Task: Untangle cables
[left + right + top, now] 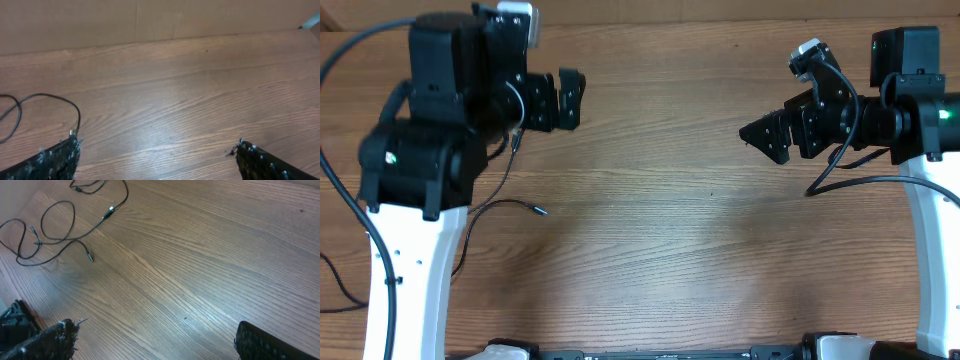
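Left gripper [157, 146] hovers well clear of the cables [533, 208], jaws spread wide, holding nothing; right gripper [155, 328], equally wide and empty, hovers well apart from them.

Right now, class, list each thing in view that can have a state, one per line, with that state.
cables, lying loose, looped and crossing, not held
left tool, open, empty
right tool, open, empty, away from the cables
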### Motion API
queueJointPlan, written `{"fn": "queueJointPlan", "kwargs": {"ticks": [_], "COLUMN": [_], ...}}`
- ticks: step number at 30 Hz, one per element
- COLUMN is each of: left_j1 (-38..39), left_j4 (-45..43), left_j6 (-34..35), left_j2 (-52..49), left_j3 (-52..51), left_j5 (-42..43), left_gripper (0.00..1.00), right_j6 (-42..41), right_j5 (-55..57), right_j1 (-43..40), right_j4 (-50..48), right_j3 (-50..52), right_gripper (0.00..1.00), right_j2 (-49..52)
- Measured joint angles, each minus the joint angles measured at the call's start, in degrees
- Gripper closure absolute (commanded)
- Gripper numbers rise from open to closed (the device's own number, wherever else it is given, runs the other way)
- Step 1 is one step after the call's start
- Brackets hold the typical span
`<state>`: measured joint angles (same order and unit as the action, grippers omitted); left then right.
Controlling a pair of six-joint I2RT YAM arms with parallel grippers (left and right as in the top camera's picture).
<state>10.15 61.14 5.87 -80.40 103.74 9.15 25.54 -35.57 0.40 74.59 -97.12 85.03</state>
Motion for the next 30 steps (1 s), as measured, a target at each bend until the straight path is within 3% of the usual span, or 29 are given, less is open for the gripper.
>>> {"fn": "queueJointPlan", "kwargs": {"ticks": [11, 23, 30], "left_j1": [0.00, 0.00, 0.00], "left_j4": [-15.34, -42.01, -55.32], "left_j6": [0.00, 0.04, 0.22], "left_j2": [10.43, 23.93, 28.76], "left_j3": [-18.53, -45.94, -54.82], "left_j5": [0.02, 0.02, 0.02], "left_gripper": [0.00, 0.00, 0.00], "right_j6": [0.00, 0.02, 0.04], "right_j5": [0.00, 0.00, -0.02], "right_j1": [0.00, 0.00, 0.00], "right_j4": [0.00, 0.00, 0.00], "right_j3": [0.00, 0.00, 0.00], "right_gripper": [0.00, 0.00, 0.00], "right_j2": [0.00, 0.00, 0.00]}}
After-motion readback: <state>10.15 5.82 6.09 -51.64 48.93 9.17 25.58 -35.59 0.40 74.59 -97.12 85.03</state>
